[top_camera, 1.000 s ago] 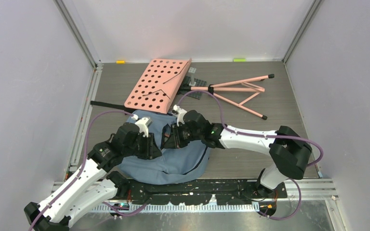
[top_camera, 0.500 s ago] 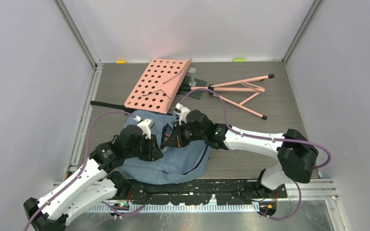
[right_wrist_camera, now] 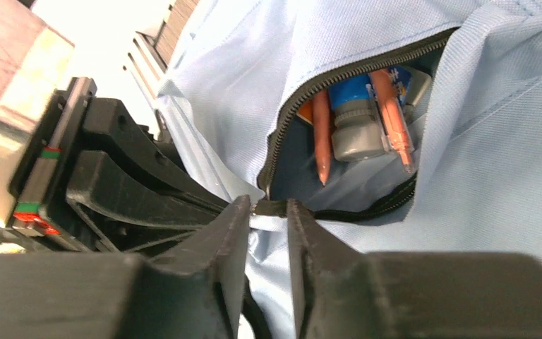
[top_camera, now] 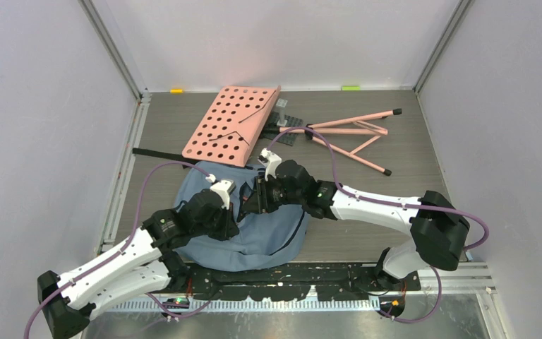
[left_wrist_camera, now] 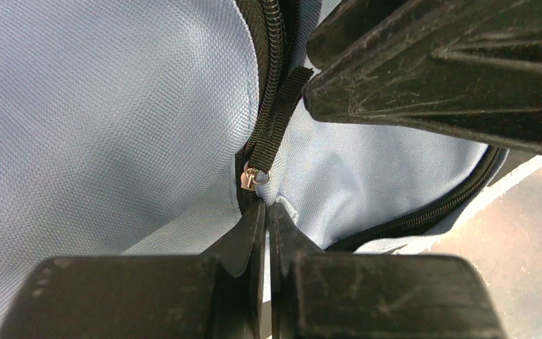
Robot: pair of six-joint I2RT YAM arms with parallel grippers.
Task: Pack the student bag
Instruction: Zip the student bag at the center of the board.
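Student bag (top_camera: 261,236): lies flat on the worktop (top_camera: 162,134) at the near edge, directly in front of both arm bases. Your two arms meet over its upper middle.

Left gripper (left_wrist_camera: 267,210): clenched, fingertips pressed together right below the small metal zipper slider (left_wrist_camera: 255,176). You cannot tell from the wrist view whether any fabric is caught between them.

Right gripper (right_wrist_camera: 268,208): closed down to a narrow gap, grasping the black pull strap (left_wrist_camera: 282,106) that runs up from the slider (the left wrist view shows the strap passing under one right finger).

Pocket: zipper part open. Through the gap you can see two orange pencils (right_wrist_camera: 322,138), points toward the camera, and a blue tube with a grey cap (right_wrist_camera: 356,123) lying between them.

Elsewhere on the worktop: pink perforated board (top_camera: 231,123) beyond the bag, near the back wall; a pink tripod stand (top_camera: 353,120) lying on its side just to the board's right. Both are well apart from your grippers.
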